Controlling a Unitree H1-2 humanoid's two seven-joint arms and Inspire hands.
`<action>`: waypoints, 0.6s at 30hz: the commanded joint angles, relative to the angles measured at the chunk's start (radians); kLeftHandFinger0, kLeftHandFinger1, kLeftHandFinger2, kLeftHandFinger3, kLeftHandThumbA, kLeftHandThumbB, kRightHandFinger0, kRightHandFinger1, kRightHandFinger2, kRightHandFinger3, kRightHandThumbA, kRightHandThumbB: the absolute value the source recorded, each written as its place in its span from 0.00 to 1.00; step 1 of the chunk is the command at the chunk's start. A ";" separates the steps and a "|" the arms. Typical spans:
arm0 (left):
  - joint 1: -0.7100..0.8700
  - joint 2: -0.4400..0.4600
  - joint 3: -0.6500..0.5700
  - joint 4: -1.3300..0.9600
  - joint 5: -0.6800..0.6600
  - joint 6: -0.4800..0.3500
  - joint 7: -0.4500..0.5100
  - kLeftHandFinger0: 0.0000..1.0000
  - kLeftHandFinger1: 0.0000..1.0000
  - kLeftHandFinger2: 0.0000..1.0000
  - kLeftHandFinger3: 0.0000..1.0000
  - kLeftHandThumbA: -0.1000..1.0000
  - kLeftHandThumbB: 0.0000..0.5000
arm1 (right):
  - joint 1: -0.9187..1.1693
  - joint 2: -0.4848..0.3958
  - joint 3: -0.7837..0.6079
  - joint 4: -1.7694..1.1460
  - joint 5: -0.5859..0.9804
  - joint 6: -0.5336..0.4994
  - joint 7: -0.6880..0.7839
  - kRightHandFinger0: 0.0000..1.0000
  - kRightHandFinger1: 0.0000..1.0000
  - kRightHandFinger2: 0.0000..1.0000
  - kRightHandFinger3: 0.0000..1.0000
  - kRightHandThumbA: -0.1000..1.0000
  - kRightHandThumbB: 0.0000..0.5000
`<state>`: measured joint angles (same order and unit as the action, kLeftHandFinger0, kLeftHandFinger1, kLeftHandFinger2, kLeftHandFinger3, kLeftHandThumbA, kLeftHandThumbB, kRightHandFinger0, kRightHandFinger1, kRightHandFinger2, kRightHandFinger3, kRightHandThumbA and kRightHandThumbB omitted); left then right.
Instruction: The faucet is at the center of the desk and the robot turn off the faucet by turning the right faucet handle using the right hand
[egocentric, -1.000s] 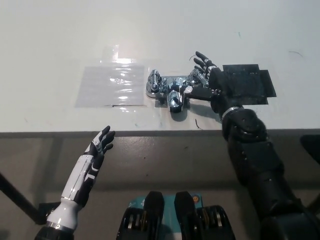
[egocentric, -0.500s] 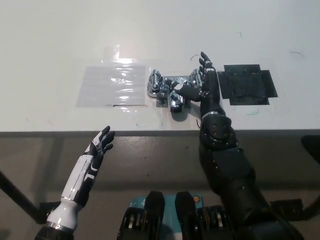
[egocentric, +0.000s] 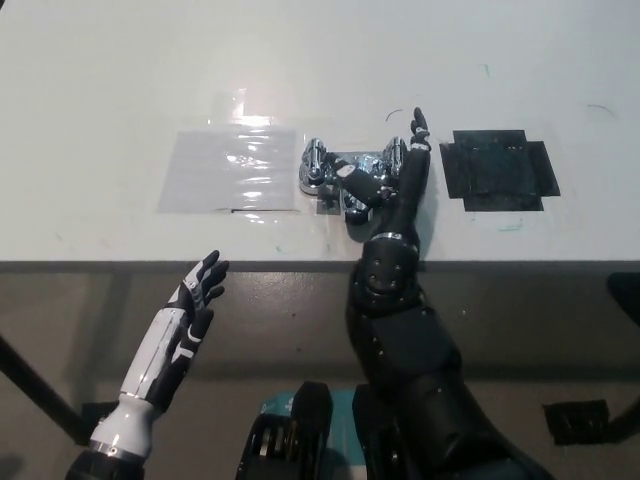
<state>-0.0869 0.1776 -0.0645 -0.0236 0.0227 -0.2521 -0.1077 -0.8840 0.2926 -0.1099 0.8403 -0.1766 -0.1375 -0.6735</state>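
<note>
Presently the white surface (egocentric: 120, 70) fills the upper part of the head view, its front edge running across the picture below the fixture. On it lie a clear glossy sheet (egocentric: 230, 170) to the left of centre and a black taped patch (egocentric: 500, 170) to the right. The chrome faucet (egocentric: 340, 175) stands between them, near the front edge, at about the middle of the surface.

The black right arm comes up from the bottom of the picture, and the right hand (egocentric: 405, 175) sits at the faucet's right end. It lies against the right faucet handle (egocentric: 392, 158), which shows only in part beside it. The fingers point together toward the far side of the surface; only the thumb reaches in over the chrome body. The hand is open, not closed around the handle; at most it rests against it.

The white left hand (egocentric: 197, 290) rests below the surface edge at lower left, fingers spread, holding nothing.

Assessment: the reach is done and contact with the handle appears made. No water is visible, and the handle's angle cannot be read, so the shut-off is not confirmed. Completing or verifying the turn remains, then withdrawal.
</note>
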 joint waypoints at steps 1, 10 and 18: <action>-0.027 0.027 0.005 -0.034 0.009 -0.003 -0.020 1.00 1.00 1.00 1.00 0.95 0.49 | -0.023 0.019 0.062 -0.171 -0.095 -0.134 -0.072 1.00 1.00 1.00 1.00 1.00 0.25; -0.026 0.027 0.006 -0.025 0.007 -0.006 -0.017 1.00 1.00 1.00 1.00 0.95 0.48 | 0.120 -0.053 0.107 -0.565 -0.164 -0.126 -0.020 1.00 1.00 1.00 1.00 1.00 0.44; -0.024 0.029 0.006 -0.035 -0.009 0.001 -0.024 1.00 1.00 1.00 1.00 0.96 0.50 | 0.237 -0.115 0.129 -0.985 -0.285 -0.060 0.045 1.00 1.00 1.00 1.00 1.00 0.58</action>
<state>-0.0941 0.1903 -0.0621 -0.0212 0.0261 -0.2522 -0.1076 -0.6655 0.2060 -0.0249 0.1648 -0.3025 -0.1959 -0.6960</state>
